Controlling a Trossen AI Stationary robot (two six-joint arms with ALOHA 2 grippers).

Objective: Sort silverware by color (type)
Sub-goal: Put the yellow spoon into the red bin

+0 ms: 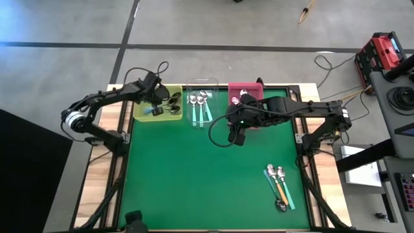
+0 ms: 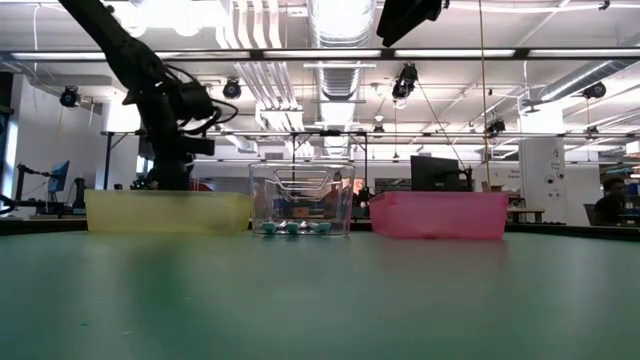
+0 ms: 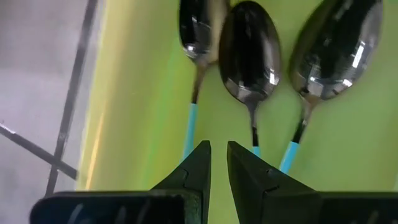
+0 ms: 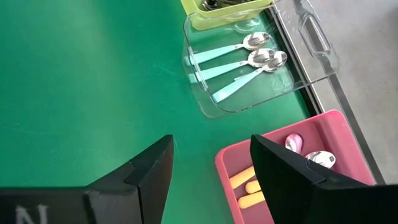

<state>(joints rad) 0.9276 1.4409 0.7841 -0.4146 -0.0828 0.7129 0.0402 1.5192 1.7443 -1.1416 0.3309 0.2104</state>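
Three spoons with dark bowls and teal handles [image 3: 249,56] lie side by side on the floor of the yellow bin [image 1: 157,103]. My left gripper [image 3: 219,149] points down into that bin over their handle ends. A narrow gap shows between its fingertips, with nothing in it. The middle spoon's handle [image 3: 254,134] runs in under one fingertip. My right gripper [image 4: 211,149] hangs open above the green mat near the pink bin [image 1: 244,97], holding nothing. Loose spoons with orange and teal handles [image 1: 279,184] lie flat on the mat at the near right.
A clear bin [image 1: 202,102] between the yellow and pink ones holds three silver-bowled spoons with teal handles [image 4: 239,59]. The pink bin holds orange-handled spoons [image 4: 249,186]. All three bins line the table's far edge. The mat's middle and near left [image 1: 174,181] are bare.
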